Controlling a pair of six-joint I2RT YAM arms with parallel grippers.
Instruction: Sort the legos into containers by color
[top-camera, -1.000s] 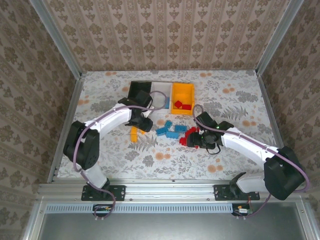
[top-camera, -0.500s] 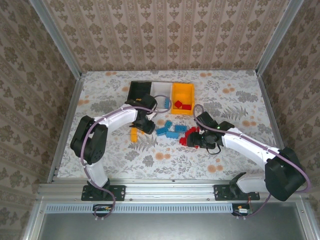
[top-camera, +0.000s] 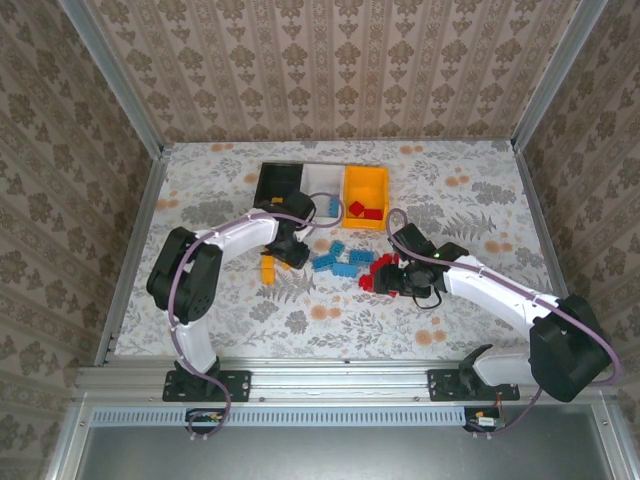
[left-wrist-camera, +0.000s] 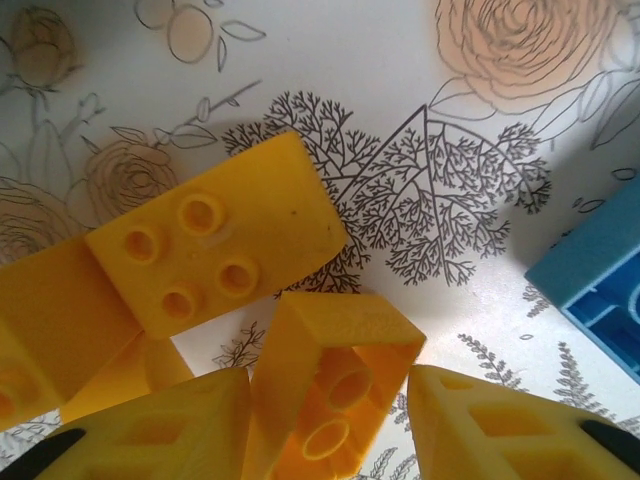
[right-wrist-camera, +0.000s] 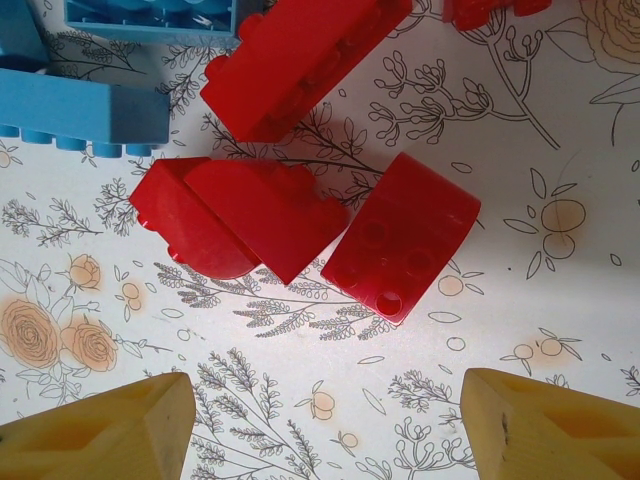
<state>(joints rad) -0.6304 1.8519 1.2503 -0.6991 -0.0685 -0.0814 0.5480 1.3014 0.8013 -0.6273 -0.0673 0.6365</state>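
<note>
Though the left gripper is cut off below, an orange-yellow brick is seen between its jaws; whether it is clamped cannot be told. The right gripper is spread above red bricks beside blue bricks.

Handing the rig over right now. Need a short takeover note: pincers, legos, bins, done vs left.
Left pincer: fingers on either side of a tilted orange-yellow brick; firm grip unclear.
Right pincer: open, holding nothing, hovering over the loose red bricks.
Bins in a row at the far side: black bin, white bin, orange-yellow bin.
Done: a few binned red bricks in the orange-yellow bin.
Left: loose red bricks, blue bricks and other orange-yellow bricks, all on the table.
</note>
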